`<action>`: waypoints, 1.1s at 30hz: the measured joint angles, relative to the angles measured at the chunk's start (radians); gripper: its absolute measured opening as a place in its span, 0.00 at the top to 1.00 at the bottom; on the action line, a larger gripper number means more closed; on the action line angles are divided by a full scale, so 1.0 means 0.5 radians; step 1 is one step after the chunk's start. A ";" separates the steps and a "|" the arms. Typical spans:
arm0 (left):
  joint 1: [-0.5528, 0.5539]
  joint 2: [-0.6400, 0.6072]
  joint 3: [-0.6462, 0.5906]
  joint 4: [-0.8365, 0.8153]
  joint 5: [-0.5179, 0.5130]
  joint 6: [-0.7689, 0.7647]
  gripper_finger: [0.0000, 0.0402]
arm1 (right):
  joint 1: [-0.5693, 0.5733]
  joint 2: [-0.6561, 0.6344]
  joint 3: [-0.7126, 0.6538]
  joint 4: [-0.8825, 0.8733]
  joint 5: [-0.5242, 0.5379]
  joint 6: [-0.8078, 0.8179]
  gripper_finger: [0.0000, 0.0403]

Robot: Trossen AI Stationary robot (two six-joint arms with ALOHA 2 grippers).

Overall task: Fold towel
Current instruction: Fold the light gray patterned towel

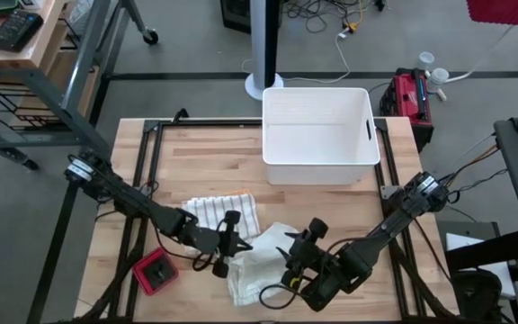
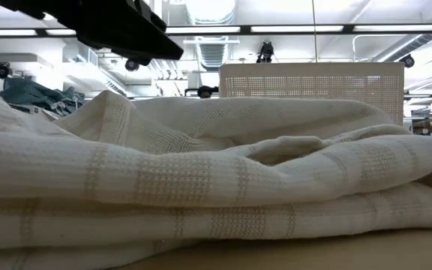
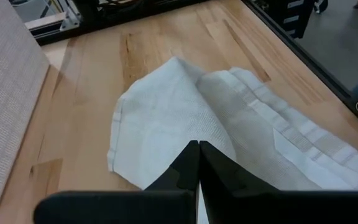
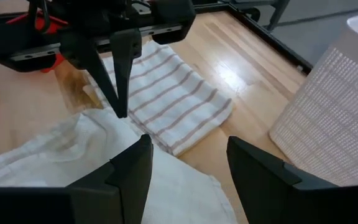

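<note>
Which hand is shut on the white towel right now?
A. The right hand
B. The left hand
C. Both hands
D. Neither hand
D. In the left wrist view the left hand has its fingers pressed together in the air above the white towel, while the right hand stands open above the cloth with nothing between its fingers.

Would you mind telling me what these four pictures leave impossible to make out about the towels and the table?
- Low view: the white towel fills the lower two thirds of the picture, hiding the tabletop, the striped towel and the red object.
- High view: the left end effector and right end effector cover the towel's left and right sides, so its folds there are hidden.
- Left wrist view: the cloth behind the shut fingers cannot be seen.
</note>
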 joint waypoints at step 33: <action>0.364 -0.440 -0.483 -0.095 0.477 -0.874 1.00 | -0.647 -0.043 -0.650 0.443 -1.193 -0.714 1.00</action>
